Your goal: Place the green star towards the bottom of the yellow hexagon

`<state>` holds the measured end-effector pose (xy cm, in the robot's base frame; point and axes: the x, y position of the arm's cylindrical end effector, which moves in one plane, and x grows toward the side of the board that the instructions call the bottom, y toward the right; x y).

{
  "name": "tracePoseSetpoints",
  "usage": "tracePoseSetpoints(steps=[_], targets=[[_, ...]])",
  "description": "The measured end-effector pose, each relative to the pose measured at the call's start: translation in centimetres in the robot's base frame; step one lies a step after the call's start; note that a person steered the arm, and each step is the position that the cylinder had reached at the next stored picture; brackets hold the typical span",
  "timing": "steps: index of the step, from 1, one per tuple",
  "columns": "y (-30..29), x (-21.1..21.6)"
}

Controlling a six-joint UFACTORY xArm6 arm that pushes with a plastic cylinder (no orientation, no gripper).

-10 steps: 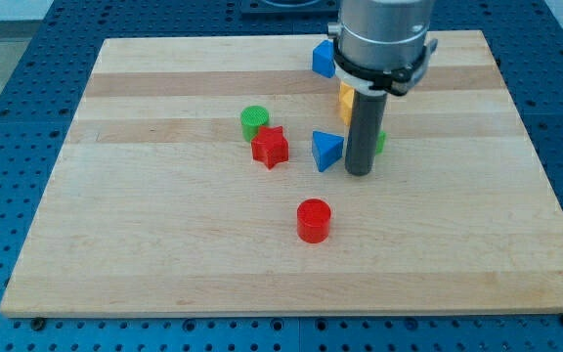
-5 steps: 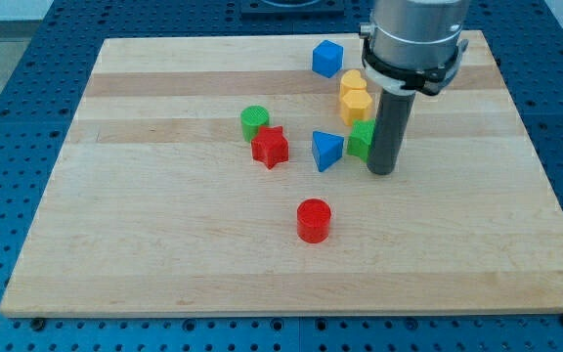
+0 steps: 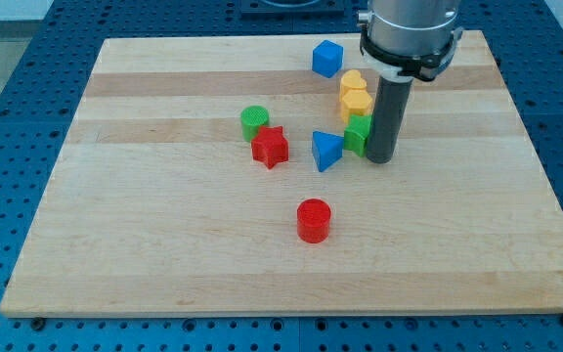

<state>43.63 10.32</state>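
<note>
The arm carries no end effector that could open or close, so there is nothing of that kind to report; it ends in a straight dark rod, and my tip (image 3: 380,159) rests on the wooden counter (image 3: 164,235) in the upper right part of the board. The tip stands just at the view's right of the green star (image 3: 358,135), touching it or very nearly so; the rod hides the star's right edge, so contact cannot be told for sure. The green star lies directly below the yellow hexagon (image 3: 356,104), the two close together and seemingly touching. Just above the hexagon, pressed against it, sits another yellow block (image 3: 353,82) whose shape looks rounded, perhaps a heart. Further toward the view's top and a little left is a blue cube (image 3: 327,59), apart from the yellow pair. Immediately at the view's left of the green star lies a blue triangle-shaped block (image 3: 326,151), near the star. Further left, a red star (image 3: 270,147) sits touching or just beside a green cylinder (image 3: 254,121), which lies above and slightly left of it. A red cylinder (image 3: 313,220) stands alone toward the view's bottom, well apart from all the other blocks and from the tip.
</note>
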Motion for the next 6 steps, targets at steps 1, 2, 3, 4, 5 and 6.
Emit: tracePoseSetpoints(steps=[1,2,3,4,5,6], targets=[[0.0,-1.0],[0.0,0.1],[0.0,3.1],[-3.0,6.1],[-7.9,6.0],[-13.0,5.9]])
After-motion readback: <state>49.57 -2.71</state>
